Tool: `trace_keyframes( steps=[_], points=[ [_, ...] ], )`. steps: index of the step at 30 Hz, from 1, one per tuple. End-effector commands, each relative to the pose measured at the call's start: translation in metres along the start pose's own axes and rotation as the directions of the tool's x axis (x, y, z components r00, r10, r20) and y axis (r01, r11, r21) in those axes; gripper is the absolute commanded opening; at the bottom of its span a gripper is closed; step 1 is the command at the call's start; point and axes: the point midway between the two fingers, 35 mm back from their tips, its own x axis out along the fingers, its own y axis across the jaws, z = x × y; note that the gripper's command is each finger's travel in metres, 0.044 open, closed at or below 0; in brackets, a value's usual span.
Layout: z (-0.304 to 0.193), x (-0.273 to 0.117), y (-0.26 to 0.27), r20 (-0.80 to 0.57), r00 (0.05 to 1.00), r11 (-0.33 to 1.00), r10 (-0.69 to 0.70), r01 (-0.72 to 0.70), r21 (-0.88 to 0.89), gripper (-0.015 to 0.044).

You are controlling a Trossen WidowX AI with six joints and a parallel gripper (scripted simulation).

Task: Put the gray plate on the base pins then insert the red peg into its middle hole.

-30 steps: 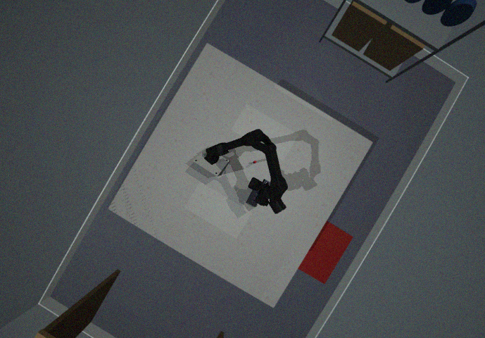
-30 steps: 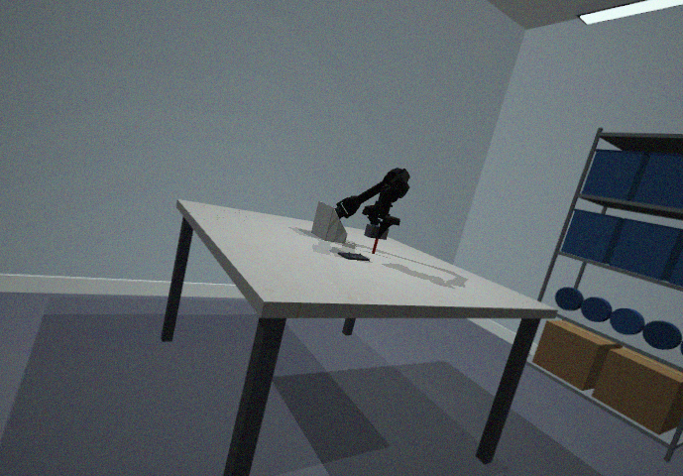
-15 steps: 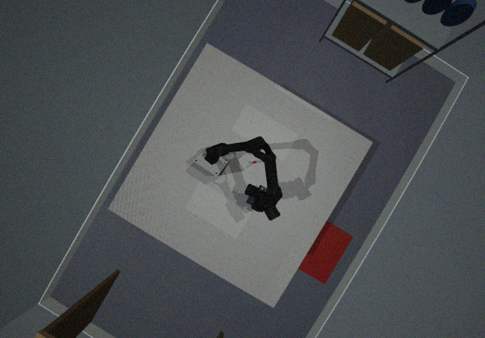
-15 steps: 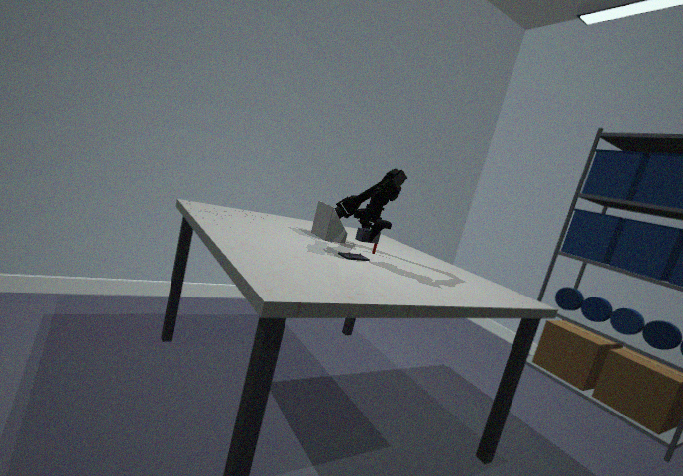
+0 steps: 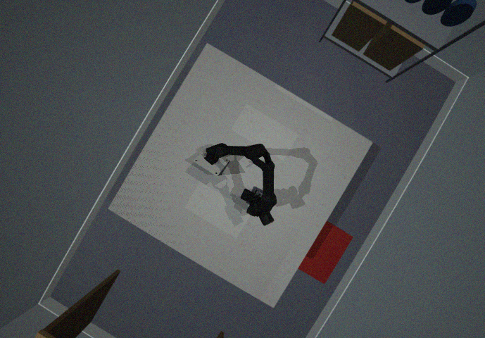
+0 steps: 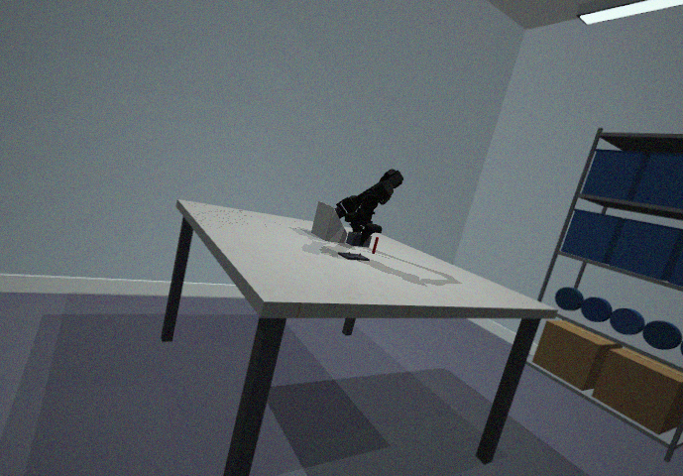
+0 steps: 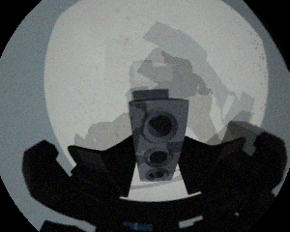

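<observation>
My gripper (image 6: 360, 234) (image 7: 155, 133) is shut on the gray plate (image 6: 354, 239) (image 7: 175, 146). The wrist view shows the plate between the fingers, its three holes in a row facing the camera. The far end of the dark base (image 7: 151, 94) shows just past the plate's far edge; the rest is hidden under the plate, and I cannot see its pins. The gap between plate and base is hard to tell. The red peg (image 6: 375, 245) stands upright in the exterior view; the arm hides it in the top view, and it is not in the wrist view.
A dark flat piece (image 6: 353, 256) lies on the white table (image 5: 227, 263) (image 6: 296, 281), near the peg. A light gray wedge-shaped block (image 6: 326, 222) stands beside the arm (image 5: 267, 177) (image 6: 376, 196). Arm shadows cross the table. Shelves (image 6: 633, 241) stand beyond the table.
</observation>
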Motion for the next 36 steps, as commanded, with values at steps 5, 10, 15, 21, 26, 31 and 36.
trace_keyframes(
  steps=[5, 10, 15, 21, 26, 31, 36],
  points=[
    [0.004, 0.001, 0.000, 0.005, 1.000, 1.000, 0.003, -0.003, -0.009, 0.0000],
    [0.004, 0.001, 0.000, 0.005, 1.000, 1.000, 0.003, -0.003, -0.009, 0.0000],
    [0.004, 0.001, 0.000, 0.005, 1.000, 1.000, 0.003, -0.003, -0.009, 0.0000],
    [0.004, 0.001, 0.000, 0.005, 1.000, 1.000, 0.003, -0.003, -0.009, 0.0000],
    [0.005, 0.001, 0.000, 0.005, 1.000, 1.000, 0.003, -0.003, -0.009, 0.0000],
    [0.005, 0.008, 0.000, 0.005, 1.000, 1.000, 0.003, -0.003, -0.009, 0.0000],
    [0.005, 0.017, 0.000, 0.004, 1.000, 1.000, 0.003, -0.003, -0.009, 0.0000]
  ],
)
